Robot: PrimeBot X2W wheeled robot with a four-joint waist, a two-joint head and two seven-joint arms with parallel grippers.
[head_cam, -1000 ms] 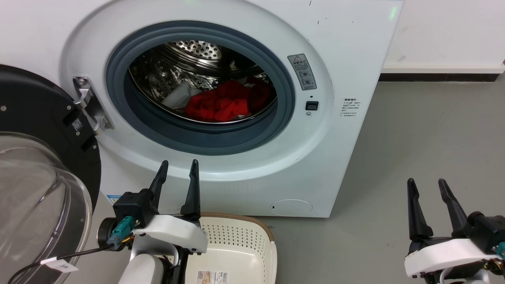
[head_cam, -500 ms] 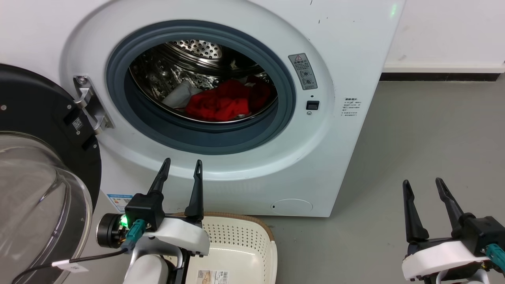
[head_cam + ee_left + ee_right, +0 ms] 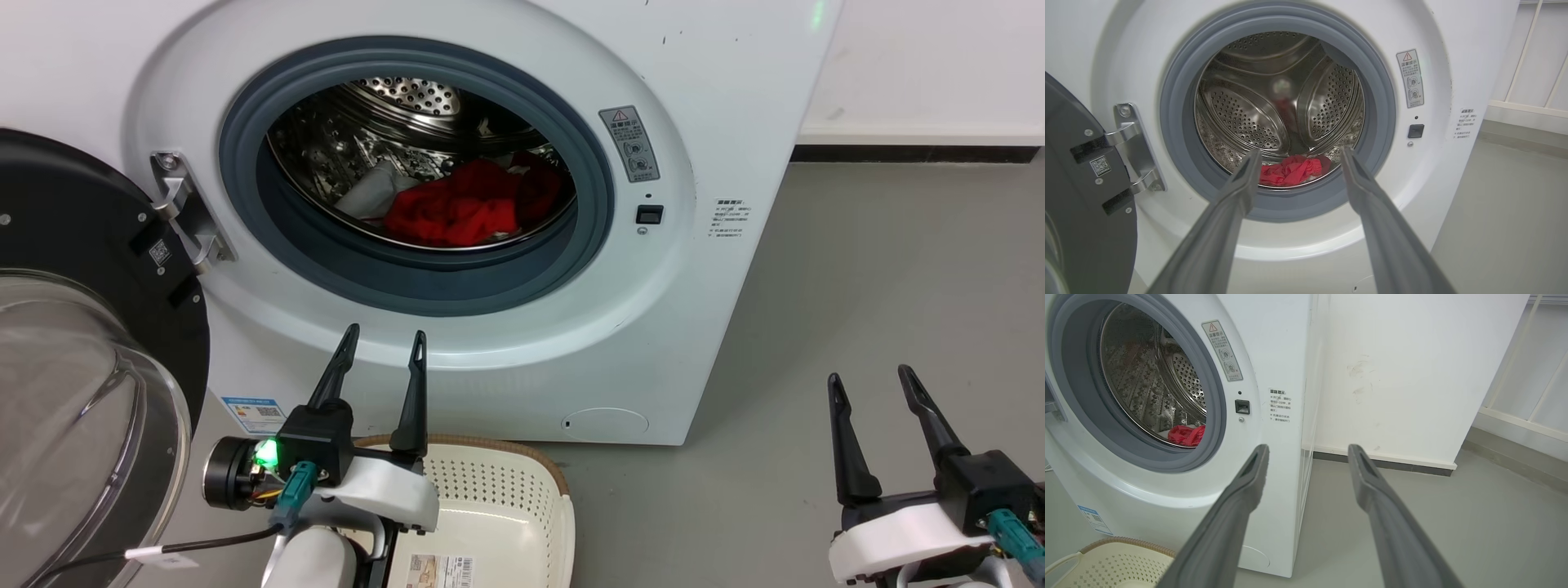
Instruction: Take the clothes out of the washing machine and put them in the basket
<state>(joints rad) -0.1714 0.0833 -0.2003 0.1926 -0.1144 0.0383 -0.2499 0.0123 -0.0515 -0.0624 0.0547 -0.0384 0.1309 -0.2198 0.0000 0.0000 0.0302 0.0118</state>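
Observation:
The white washing machine [image 3: 718,98] stands with its black-rimmed glass door [image 3: 73,327] swung open to the left. The red clothes [image 3: 453,214] lie bunched at the bottom of the steel drum [image 3: 400,98], with a white patch beside them; they also show as clothes [image 3: 1290,171] and clothes [image 3: 1186,435] in the wrist views. My left gripper [image 3: 385,337] is open and empty below the drum opening, over the cream basket [image 3: 506,506] on the floor. My right gripper [image 3: 869,376] is open and empty at the lower right, beside the machine.
Grey floor [image 3: 882,269] stretches to the right of the machine up to a white wall [image 3: 922,65] with a dark skirting. The grey rubber ring [image 3: 424,278] frames the drum opening. A metal door hinge [image 3: 184,216] sits at its left.
My left gripper has crept slightly right, and a green light now glows on its wrist. The right gripper has shifted a little left.

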